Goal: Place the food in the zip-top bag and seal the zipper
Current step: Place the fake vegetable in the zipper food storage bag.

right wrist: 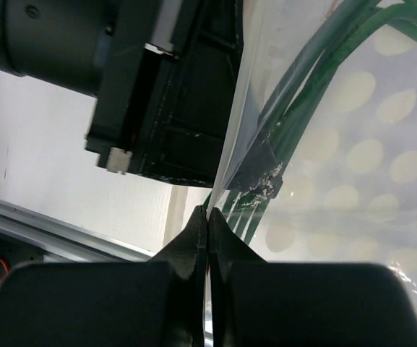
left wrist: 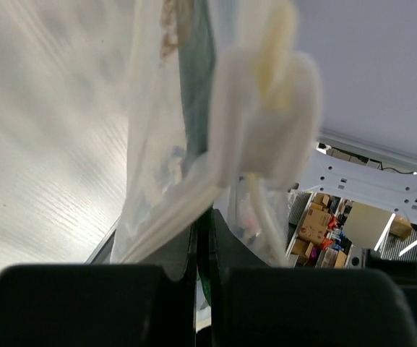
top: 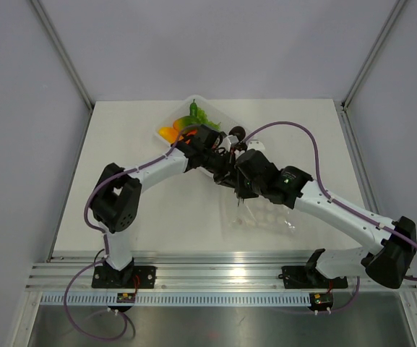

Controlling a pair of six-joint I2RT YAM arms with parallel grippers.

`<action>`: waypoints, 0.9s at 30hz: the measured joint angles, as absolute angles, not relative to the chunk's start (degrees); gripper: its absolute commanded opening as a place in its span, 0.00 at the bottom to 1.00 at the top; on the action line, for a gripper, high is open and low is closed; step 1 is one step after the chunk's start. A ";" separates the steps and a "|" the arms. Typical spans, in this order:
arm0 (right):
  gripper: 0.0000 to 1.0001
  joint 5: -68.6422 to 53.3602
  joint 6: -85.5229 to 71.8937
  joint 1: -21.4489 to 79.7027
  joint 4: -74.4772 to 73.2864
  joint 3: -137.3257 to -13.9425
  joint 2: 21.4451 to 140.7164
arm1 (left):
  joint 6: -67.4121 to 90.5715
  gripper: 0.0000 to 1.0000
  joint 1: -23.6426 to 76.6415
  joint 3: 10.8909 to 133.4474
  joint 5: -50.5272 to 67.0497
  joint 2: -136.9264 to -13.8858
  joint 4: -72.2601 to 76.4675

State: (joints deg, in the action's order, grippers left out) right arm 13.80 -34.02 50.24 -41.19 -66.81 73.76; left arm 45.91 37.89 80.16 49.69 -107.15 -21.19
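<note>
The clear zip-top bag (top: 260,214) hangs between both grippers above the table. My left gripper (top: 220,170) is shut on a green onion; in the left wrist view (left wrist: 202,225) the crinkly film (left wrist: 161,166) rises from the closed jaws. My right gripper (top: 239,182) is shut on the bag's edge right beside it (right wrist: 207,214). The green onion (right wrist: 316,79) lies inside the bag (right wrist: 367,181). The rest of the food, green (top: 198,114), orange and yellow pieces (top: 170,132), sits in the tray. A dark round fruit (top: 237,132) lies beside it. I cannot tell whether the zipper is pressed shut.
The white tray (top: 194,101) stands at the back centre of the table, just behind the left wrist. The left gripper's black body (right wrist: 165,94) fills the upper left of the right wrist view. Purple cables loop over both arms.
</note>
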 measured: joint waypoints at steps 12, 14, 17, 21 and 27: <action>0.00 13.52 -35.97 50.41 -40.38 -66.59 73.41 | 44.49 0.39 40.29 77.17 46.65 -108.14 -20.08; 0.00 13.45 -36.49 50.72 -40.25 -65.93 72.88 | 43.46 0.45 40.23 76.49 45.98 -107.94 -21.37; 0.00 13.34 -37.21 51.20 -39.99 -64.71 72.07 | 41.25 0.51 40.25 76.31 44.58 -106.98 -24.08; 0.00 12.49 -37.80 51.46 -40.12 -63.94 71.64 | 38.13 0.61 39.90 76.31 42.04 -103.35 -27.86; 0.00 11.25 -38.22 51.66 -40.12 -63.92 71.66 | 33.71 0.63 39.42 76.64 38.00 -98.54 -33.01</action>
